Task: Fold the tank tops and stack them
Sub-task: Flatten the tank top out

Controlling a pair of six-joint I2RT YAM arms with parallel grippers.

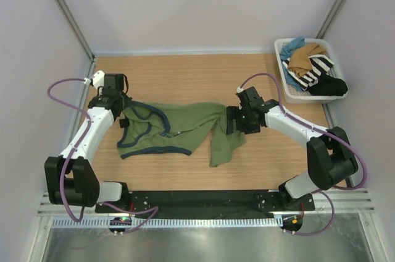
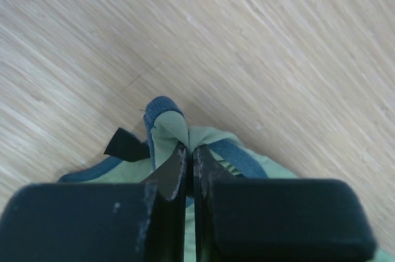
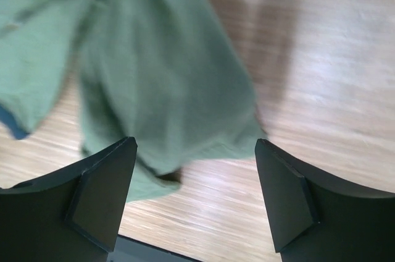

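The left gripper (image 2: pixel 190 151) is pinched tight on a fold of the olive green tank top (image 2: pixel 168 137). Its fingers meet on the pale green cloth right where the dark blue-grey trim curls over, in the lower middle of the left wrist view. In the top view this grip sits at the left end of the garment, on the strap side, with a loop of trim lifted off the table (image 1: pixel 185 76).

The right gripper (image 3: pixel 194 144) stands wide open and holds nothing. Its two dark fingers (image 3: pixel 105 194) frame the crumpled hem end of the green cloth, which lies just beyond them on the wood. From above, this gripper (image 1: pixel 231 120) hovers at the right end of the garment.

The green top (image 1: pixel 179 129) stretches across the centre of the frame. It is rumpled, and a flap of its hem trails towards the lower middle. The tan-brown tank top (image 1: pixel 305 57) lies in the white basket (image 1: pixel 284 86) at the upper right, among a striped garment (image 1: pixel 316 67) and a black garment (image 1: pixel 330 87).

The step in hand looks like spreading the first top flat, and no fold is made yet. The next move probably calls for the right gripper to take a hem corner and draw it away from the left grip. That would need enough tension to smooth the bunched flap without tugging the strap out of the left fingers.
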